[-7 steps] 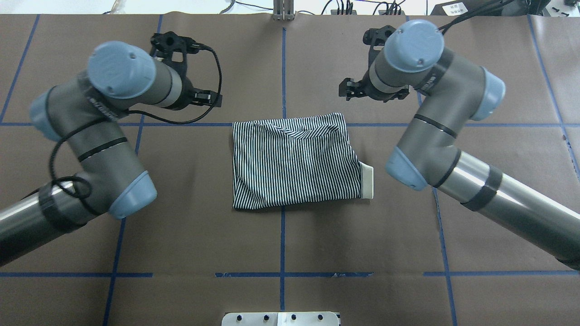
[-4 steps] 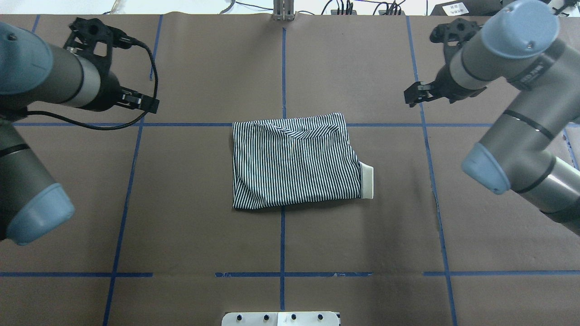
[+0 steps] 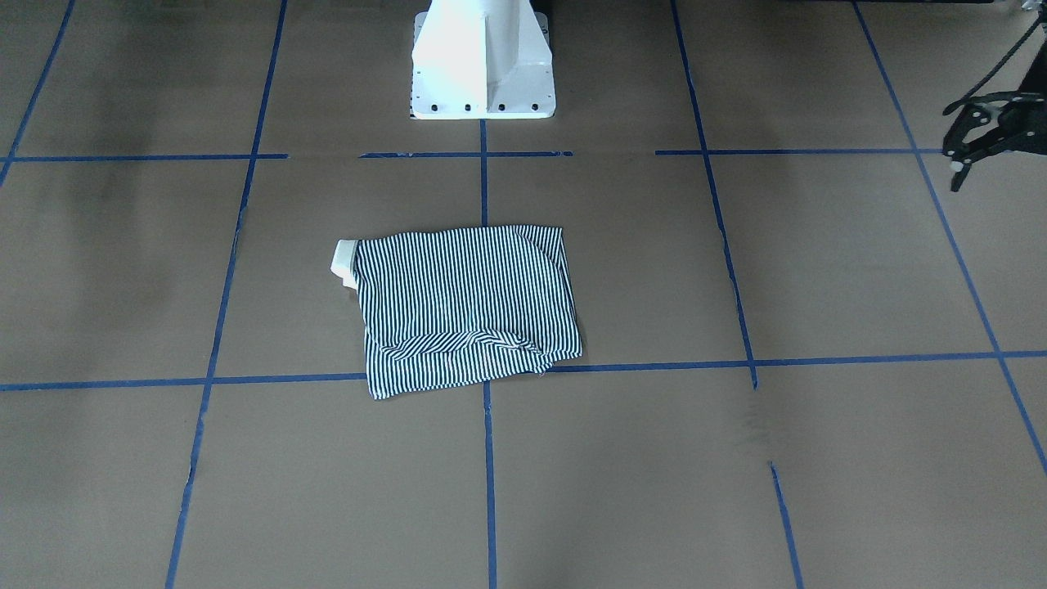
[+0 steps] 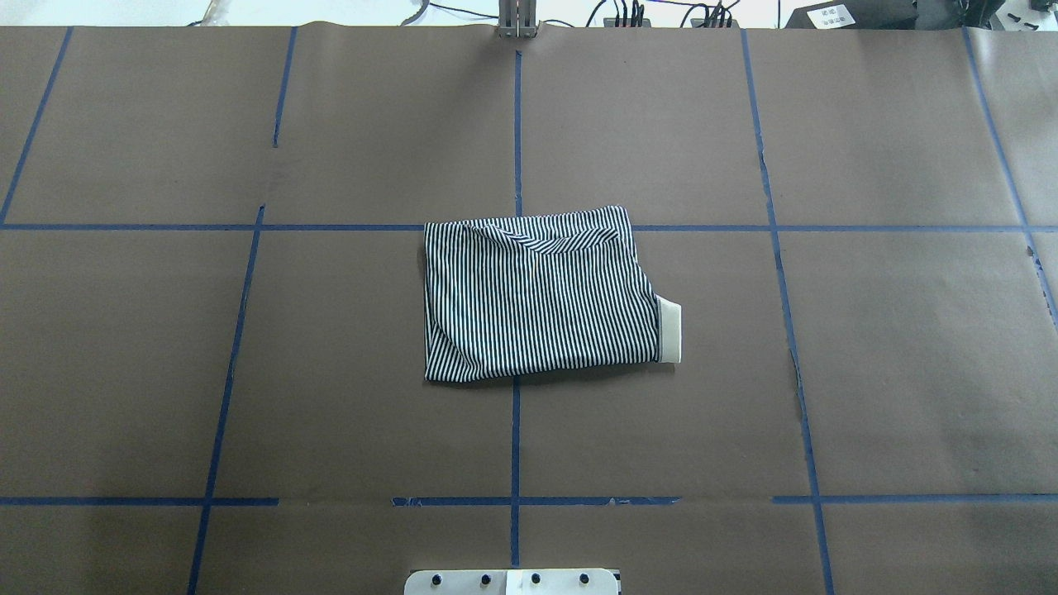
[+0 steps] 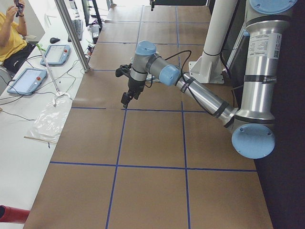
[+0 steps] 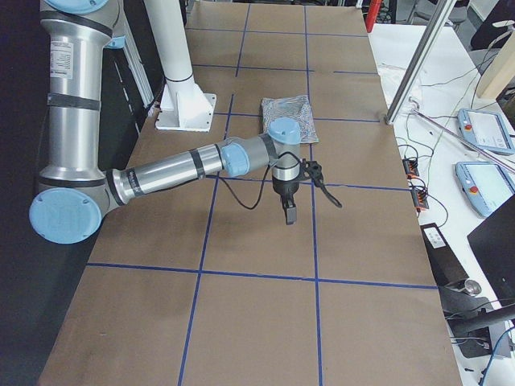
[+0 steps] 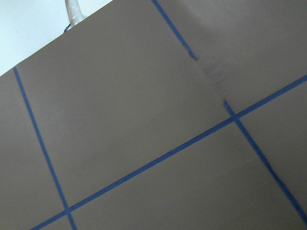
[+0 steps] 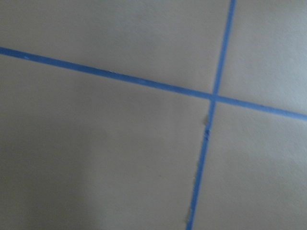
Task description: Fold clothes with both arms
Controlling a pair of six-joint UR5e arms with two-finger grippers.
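The striped shirt (image 4: pixel 537 297) lies folded into a compact rectangle at the table's middle, with a cream edge (image 4: pixel 671 330) sticking out on its right side. It also shows in the front-facing view (image 3: pixel 466 311) and far off in the exterior right view (image 6: pixel 290 112). No gripper touches it. My left gripper (image 3: pixel 953 139) hangs at the table's far left, prongs apart and empty, and shows again in the exterior left view (image 5: pixel 125 86). My right gripper (image 6: pixel 288 205) points down over bare table well away from the shirt; I cannot tell whether it is open or shut. Both arms are outside the overhead view.
The brown table cover carries a blue tape grid. The white pedestal base (image 3: pixel 483 57) stands at the robot's edge. A metal post (image 5: pixel 71 33), a plastic bag (image 5: pixel 47 119) and tablets (image 5: pixel 28 78) sit on the white bench beyond the far edge, where a person sits.
Both arms swung outward, left arm leftward and right arm rightward, and have left the overhead view. The folded shirt has not moved.
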